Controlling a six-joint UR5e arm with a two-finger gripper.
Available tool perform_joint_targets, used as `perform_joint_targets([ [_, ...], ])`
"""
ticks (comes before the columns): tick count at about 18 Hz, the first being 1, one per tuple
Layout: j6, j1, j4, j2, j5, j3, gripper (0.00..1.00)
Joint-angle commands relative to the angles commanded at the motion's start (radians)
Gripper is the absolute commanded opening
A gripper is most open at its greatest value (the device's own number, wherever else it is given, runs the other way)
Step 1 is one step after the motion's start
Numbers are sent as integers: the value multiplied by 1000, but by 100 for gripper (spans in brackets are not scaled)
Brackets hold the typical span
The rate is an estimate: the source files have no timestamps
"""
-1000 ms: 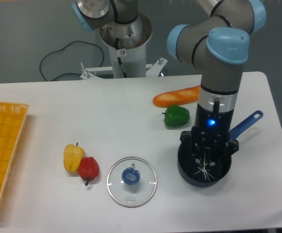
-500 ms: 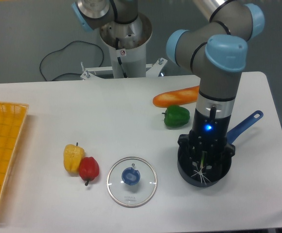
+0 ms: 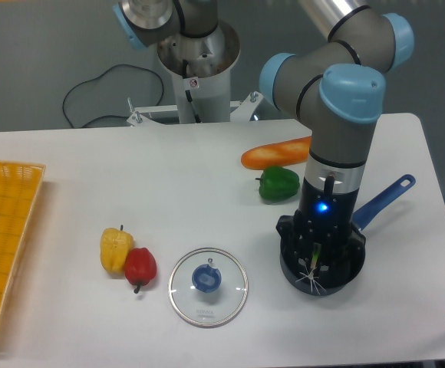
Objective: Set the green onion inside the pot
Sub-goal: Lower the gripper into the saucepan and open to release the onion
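From the fixed camera, our only view, we judge the step in hand to be the placing itself: the gripper [image 3: 315,259] hangs at a tilt over the pot [image 3: 291,272], low enough that its body hides most of the pot's opening. The pot sits at about four o'clock on the table [image 3: 207,176], its blue handle pointing out toward two o'clock.

The green onion [image 3: 315,254] shows as a thin green sliver between the fingers, running down to a white rooty end that spreads just above or inside the pot, at six o'clock from the gripper. We take the fingers to be closed on the stalk, though the contact itself is too small to see clearly. We cannot tell whether the root end touches the pot's bottom.

The next move, as we judge it, calls for releasing the stalk so it drops in, then lifting straight up clear of the rim.

At eleven o'clock from the pot lies the green bell pepper [image 3: 278,184]; at nine o'clock, the glass lid [image 3: 208,287].
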Motion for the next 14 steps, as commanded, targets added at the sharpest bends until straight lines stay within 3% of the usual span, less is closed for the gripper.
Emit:
perform_joint_targets([
  [14, 20, 2, 2, -12, 31, -31, 19],
])
